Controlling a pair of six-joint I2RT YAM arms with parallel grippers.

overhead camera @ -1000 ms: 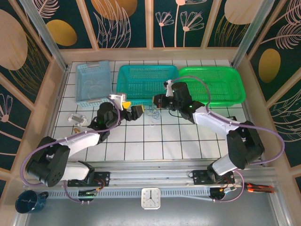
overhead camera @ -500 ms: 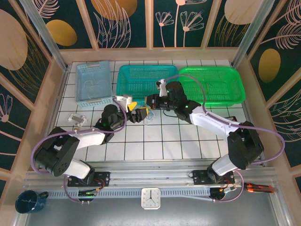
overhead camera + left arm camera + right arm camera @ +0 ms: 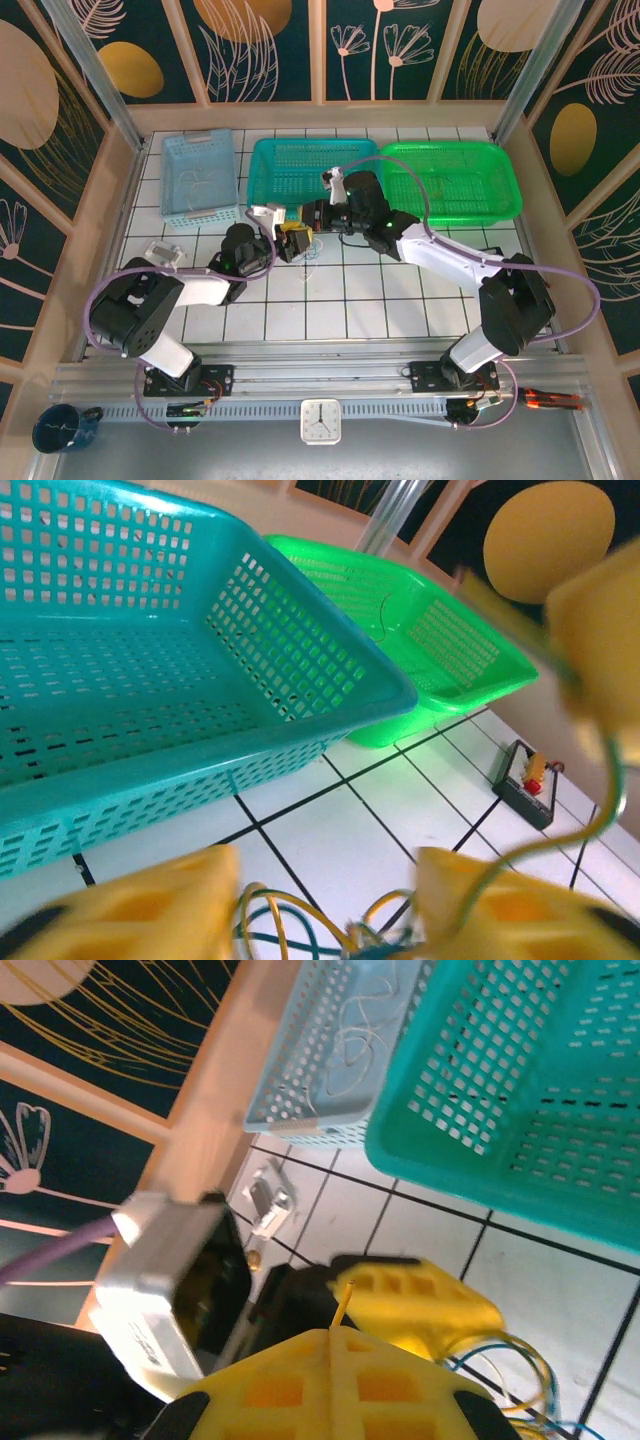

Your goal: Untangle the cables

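The cables (image 3: pixel 314 247) are a small knot of thin blue, yellow and whitish cords hanging above the white tiles in front of the teal basket. My left gripper (image 3: pixel 296 240) sits at the knot. In the left wrist view its yellow fingers (image 3: pixel 140 910) stand apart with the cables (image 3: pixel 290 920) looped between them. My right gripper (image 3: pixel 312 216) hovers just behind and above, shut on a yellow cable whose end (image 3: pixel 345 1305) sticks out of its closed fingertips (image 3: pixel 340 1332). That yellow strand (image 3: pixel 612 780) hangs down from it toward the knot.
The teal basket (image 3: pixel 262 150) stands right behind the grippers, the green basket (image 3: pixel 500 150) to its right, and a light blue basket (image 3: pixel 172 175) with a whitish cord in it to its left. A small clear part (image 3: pixel 163 252) lies left; a black box (image 3: pixel 525 780) lies right.
My left gripper has slid right up to the knot and its jaws have narrowed around it. The right gripper has shifted left with the yellow cable still pinched.
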